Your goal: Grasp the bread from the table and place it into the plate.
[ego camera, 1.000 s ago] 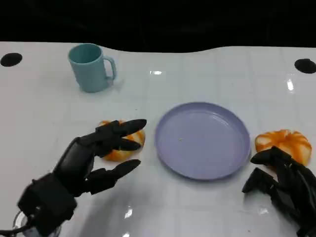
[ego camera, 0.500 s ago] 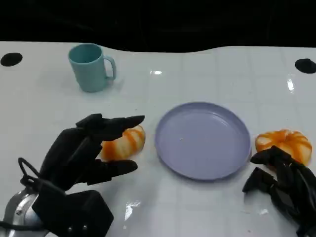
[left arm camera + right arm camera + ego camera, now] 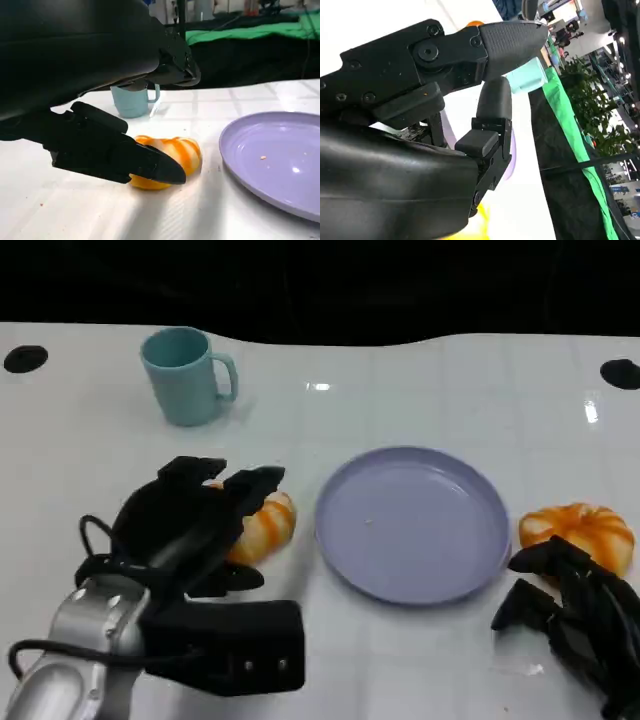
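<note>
An orange and white striped bread (image 3: pixel 266 527) lies on the white table, left of the lilac plate (image 3: pixel 412 523). My left hand (image 3: pixel 190 523) hovers over it, its fingers arched above the bread's left part. In the left wrist view the bread (image 3: pixel 172 152) sits between the thumb (image 3: pixel 115 150) in front and the fingers (image 3: pixel 170 65) above, with gaps showing. The plate (image 3: pixel 280 160) holds no bread. A second bread (image 3: pixel 577 528) lies right of the plate, just beyond my right hand (image 3: pixel 575 615), which holds nothing.
A teal mug (image 3: pixel 185 375) stands at the back left, also seen as the mug (image 3: pixel 132 100) behind the bread. Dark round holes (image 3: pixel 24 359) mark the table's far corners. The table's far edge borders a black background.
My left hand has moved forward and tipped down over the bread, bringing the silver forearm into view. The right hand, plate and both breads stay put.
</note>
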